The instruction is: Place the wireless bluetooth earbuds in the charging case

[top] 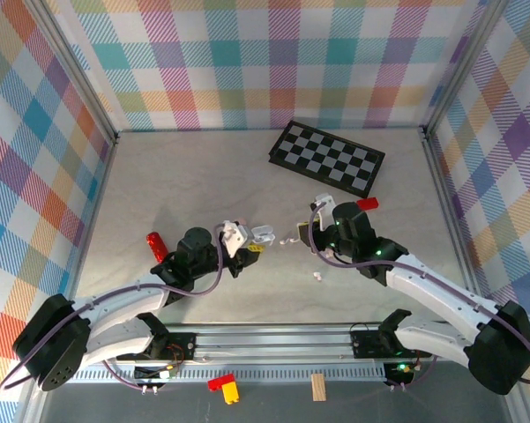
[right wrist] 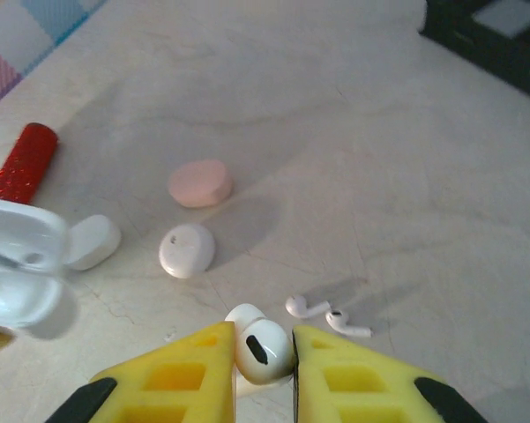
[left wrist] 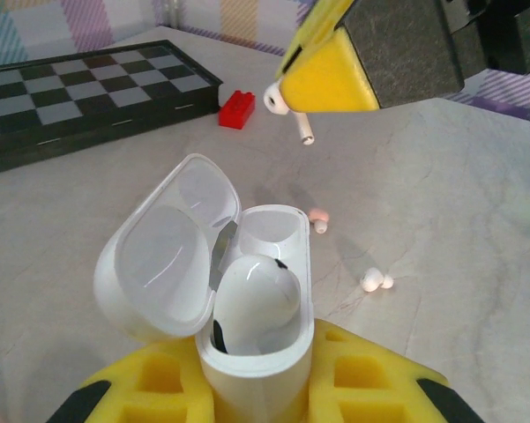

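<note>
Since one slot of the case is filled and the other bare, the step in hand looks like bringing in the second earbud. On the grey table [top: 203, 167] the chessboard [top: 326, 157] lies at the far side, well apart from the work. Nearer, the left gripper [left wrist: 256, 392] is clamped tight on the base of the charging case [left wrist: 273, 256] and holds it upright, its lid [left wrist: 159, 264] swung open to the left. A seated earbud [left wrist: 251, 304] fills the near slot; the far slot [left wrist: 269, 231] is empty.

The right gripper [right wrist: 263, 357] is pinched almost closed on a white earbud [right wrist: 263, 348], gripped by its head. In the left wrist view it hangs above and beyond the case, stem pointing down, touching nothing.

The next move calls for lining that stem up over the far slot, lowering it straight, and loosening the pinch only once the bud sits home. A tilted stem would likely catch on the rim.

On the table lie a closed pink case [right wrist: 199, 182], a red block [left wrist: 237, 108], two loose white earbuds [right wrist: 307, 307] and a pink earbud [left wrist: 317, 218] — all apart from the open case.
</note>
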